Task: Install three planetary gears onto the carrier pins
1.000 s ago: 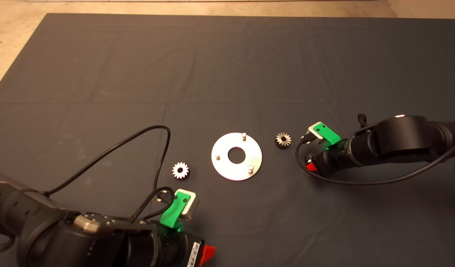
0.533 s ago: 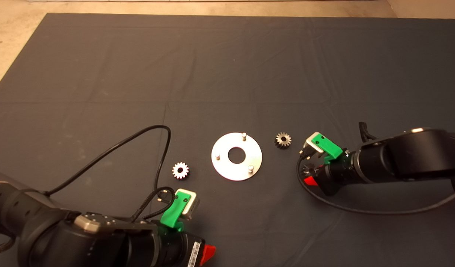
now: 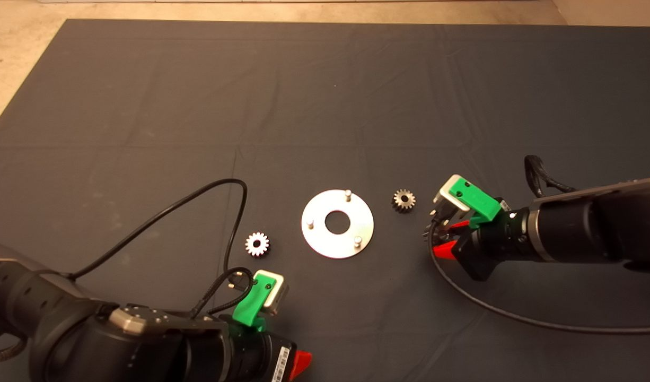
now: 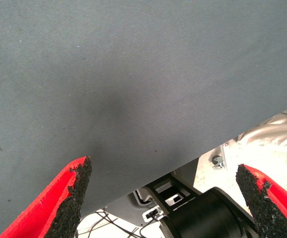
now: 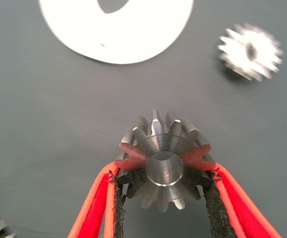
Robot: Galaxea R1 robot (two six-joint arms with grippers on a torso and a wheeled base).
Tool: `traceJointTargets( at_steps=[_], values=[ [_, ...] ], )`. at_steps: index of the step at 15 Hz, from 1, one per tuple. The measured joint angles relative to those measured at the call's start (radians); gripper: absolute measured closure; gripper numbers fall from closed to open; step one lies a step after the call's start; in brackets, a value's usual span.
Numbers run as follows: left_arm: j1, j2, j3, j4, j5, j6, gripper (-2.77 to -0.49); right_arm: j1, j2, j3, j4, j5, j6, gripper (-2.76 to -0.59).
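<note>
The right end effector (image 3: 446,240) is reaching in from the right, clamping one planetary gear (image 5: 164,159) between its pads, right of the disc (image 3: 337,223). Three carrier pins (image 3: 348,194) are standing bare. Two gears (image 3: 257,244) are lying on the surface beside the disc. Only the wrist view shows the held gear clearly. The left end effector (image 4: 166,198) is sitting spread apart at the lower left.

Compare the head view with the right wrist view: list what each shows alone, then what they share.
Head view only: three bare pins on the disc, the open left claw parked at the mat's near edge, and both arms.

Right wrist view only: a clear view of the held gear's bore and the pads pressing the teeth.

Both: the round disc, the mat, and a loose gear lying flat.
</note>
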Motion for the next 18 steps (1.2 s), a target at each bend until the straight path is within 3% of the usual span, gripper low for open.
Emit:
traceJointTargets(
  at_steps=[3,8,11,13,14,16,17,18],
  values=[
    [0.0,-0.001,0.0,0.0,0.001,0.0,-2.07,0.0,0.099,-0.035,0.002,0.009,0.018,-0.89],
    [0.0,0.0,0.0,0.004,0.001,0.0,-2.07,0.0,0.197,-0.156,0.003,0.001,0.019,-0.89],
    [0.0,0.0,0.0,0.004,0.0,0.0,-2.07,0.0,0.245,-0.185,0.005,0.001,0.018,-0.89],
    [0.0,0.0,0.0,0.004,0.0,0.0,-2.07,0.0,0.284,-0.213,0.005,-0.007,0.015,-0.89],
    [0.0,-0.001,0.0,0.005,0.001,0.0,-2.07,0.0,0.299,-0.217,0.004,-0.02,0.014,-0.89],
    [0.0,-0.001,0.0,0.005,0.0,0.0,-2.07,-0.001,0.325,-0.217,0.004,-0.073,0.014,-0.89],
    [0.0,-0.001,0.0,0.006,0.001,0.0,-2.07,-0.001,0.327,-0.217,0.004,-0.082,0.014,-0.89],
    [0.0,-0.001,0.0,0.007,0.001,0.0,-2.07,-0.006,0.338,-0.217,0.005,-0.119,0.008,-0.89]
  ],
)
